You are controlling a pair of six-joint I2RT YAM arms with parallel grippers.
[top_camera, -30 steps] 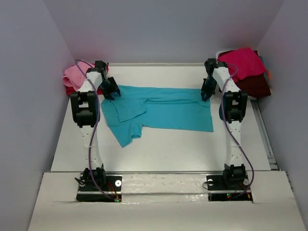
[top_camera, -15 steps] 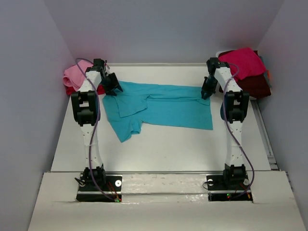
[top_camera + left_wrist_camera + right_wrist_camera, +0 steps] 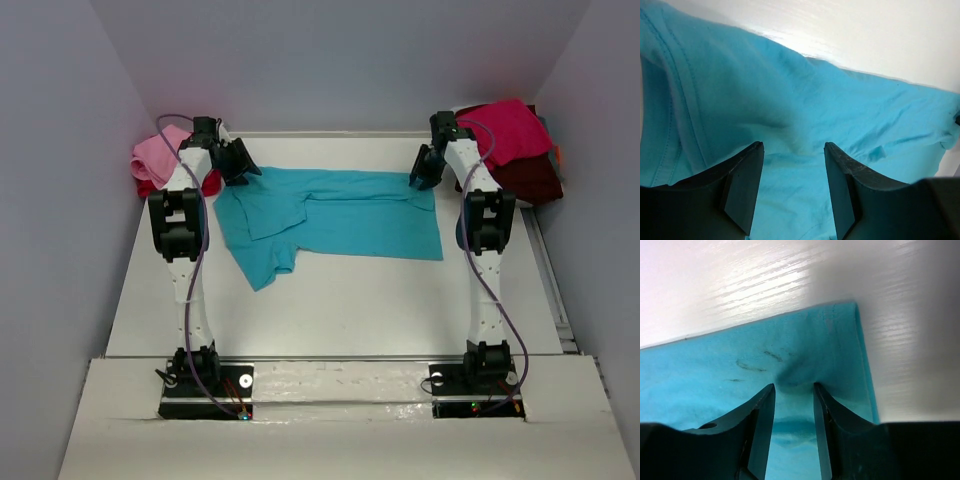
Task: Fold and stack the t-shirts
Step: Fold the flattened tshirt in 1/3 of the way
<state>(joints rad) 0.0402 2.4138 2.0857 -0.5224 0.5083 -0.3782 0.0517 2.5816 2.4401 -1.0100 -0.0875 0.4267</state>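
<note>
The turquoise t-shirt [image 3: 350,215] lies spread flat across the far half of the table, one sleeve pointing toward the near left. My left gripper [image 3: 243,165] hovers over its far left corner. In the left wrist view the left gripper [image 3: 792,147] is open, with smooth turquoise cloth [image 3: 815,100] lying under the gap. My right gripper [image 3: 420,172] is at the shirt's far right corner. In the right wrist view the right gripper [image 3: 793,387] stands with its jaws apart, and a small pucker of the cloth [image 3: 740,365] sits at the tips.
A pink t-shirt [image 3: 155,152] on a red one [image 3: 148,186] is piled at the far left corner. A crimson t-shirt [image 3: 505,130] on a dark maroon one [image 3: 530,180] sits at the far right. The white table [image 3: 350,315] ends at the back wall.
Both grippers moved toward the far edge, pulling the turquoise shirt's far edge with them. The right jaws have parted.
</note>
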